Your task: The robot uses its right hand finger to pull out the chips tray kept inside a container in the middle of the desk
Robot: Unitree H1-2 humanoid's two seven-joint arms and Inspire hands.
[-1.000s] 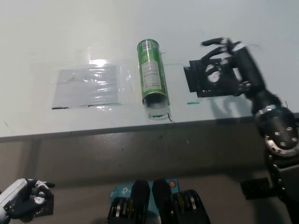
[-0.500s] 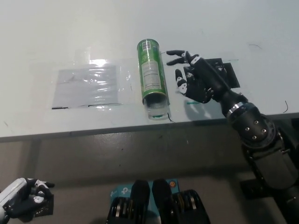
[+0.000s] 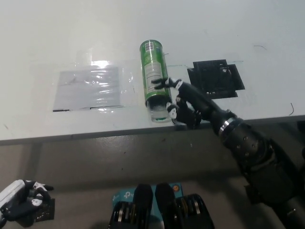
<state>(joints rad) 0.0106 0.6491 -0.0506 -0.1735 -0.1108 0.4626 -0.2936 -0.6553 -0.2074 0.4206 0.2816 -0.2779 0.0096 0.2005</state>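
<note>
A green chips container (image 3: pixel 154 76) lies on its side in the middle of the white desk (image 3: pixel 71 38), its open mouth (image 3: pixel 159 112) facing the front edge. Something clear shows inside the mouth; I cannot make out the tray itself. My black right hand (image 3: pixel 183 104) sits just right of the mouth with its fingers spread, two fingertips hovering above the can near the opening. It holds nothing. My white left hand (image 3: pixel 21 207) rests low at the bottom left, below the desk, fingers curled.
A clear plastic sheet (image 3: pixel 88 88) lies flat left of the container. A black square pad (image 3: pixel 215 78) lies to its right. The desk's front edge (image 3: pixel 95 133) runs just below the can's mouth.
My right hand has swept left and toward the front edge, from over the black pad to the container's mouth. The container has not moved. The left hand has barely moved.
</note>
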